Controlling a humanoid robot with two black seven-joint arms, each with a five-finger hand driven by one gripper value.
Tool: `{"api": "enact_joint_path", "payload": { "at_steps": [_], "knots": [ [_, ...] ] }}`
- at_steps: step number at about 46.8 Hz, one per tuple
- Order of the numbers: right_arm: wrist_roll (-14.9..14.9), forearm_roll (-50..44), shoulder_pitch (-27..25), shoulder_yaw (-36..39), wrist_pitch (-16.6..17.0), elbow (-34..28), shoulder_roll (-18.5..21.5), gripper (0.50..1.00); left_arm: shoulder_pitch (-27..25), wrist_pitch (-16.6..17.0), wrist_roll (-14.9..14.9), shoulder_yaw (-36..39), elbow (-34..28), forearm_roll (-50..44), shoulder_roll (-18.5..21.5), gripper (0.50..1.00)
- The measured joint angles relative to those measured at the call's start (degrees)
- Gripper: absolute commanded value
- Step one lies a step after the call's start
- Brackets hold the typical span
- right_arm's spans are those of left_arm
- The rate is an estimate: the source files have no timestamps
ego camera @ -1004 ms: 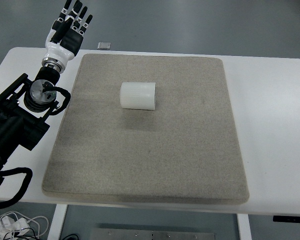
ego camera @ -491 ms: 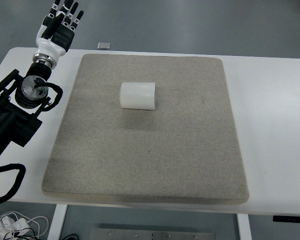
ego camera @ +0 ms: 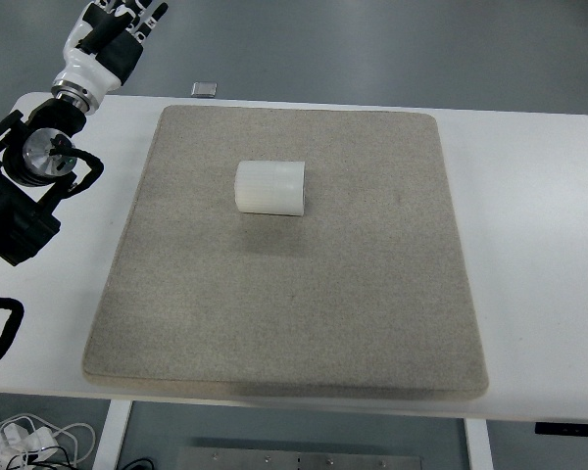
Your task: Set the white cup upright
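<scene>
1. Table (ego camera: 529, 245): white; it fills most of the view, its near edge running along the bottom; bare white surface shows to the left and right of the mat.
2. Mat (ego camera: 274, 313): grey-beige, roughly square with rounded corners; it lies flat on the middle of the table and reaches close to the near edge.
3. Left arm (ego camera: 20, 196): black; it comes in from the left edge over the table's left side, clear of the mat, angling up toward the far left corner.
4. Cup (ego camera: 270, 186): white, ribbed; it lies on its side on the far half of the mat, a little left of centre, its axis running left to right; nothing touches it, and it is well apart from the arm.
5. Left hand (ego camera: 103, 44): white and black, at the top left corner beyond the table's far edge; the fingers point up and are cut off by the frame's top; they look straight and hold nothing, though how far they are spread I cannot tell.
6. Small grey object (ego camera: 204, 89): flat, just beyond the mat's far edge, right of the hand.
</scene>
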Motion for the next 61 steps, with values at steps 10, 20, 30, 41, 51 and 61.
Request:
{"api": "enact_joint_path", "payload": {
  "at_steps": [10,20,30,41,51,61],
  "knots": [
    [0.0,0.0,0.0,0.0,0.0,0.0,0.0,0.952,-2.4,0.2,0.0,5.7,-3.3,11.0,0.1,0.992],
    [0.0,0.0,0.0,0.0,0.0,0.0,0.0,0.952,-2.5,1.9,0.4,7.1,-9.9,24.7,0.7,0.992],
    [0.0,0.0,0.0,0.0,0.0,0.0,0.0,0.952,-3.6,3.6,0.6,12.6,-15.3,38.6,2.7,0.992],
    [0.0,0.0,0.0,0.0,0.0,0.0,0.0,0.952,-6.9,3.7,9.5,15.8,-21.4,46.3,5.6,0.992],
    [0.0,0.0,0.0,0.0,0.0,0.0,0.0,0.952,-10.0,2.1,16.1,20.9,-26.1,52.6,7.9,0.992],
    [0.0,0.0,0.0,0.0,0.0,0.0,0.0,0.952,-14.8,-2.7,17.8,29.0,-26.9,53.0,9.9,0.992]
  ]
}}
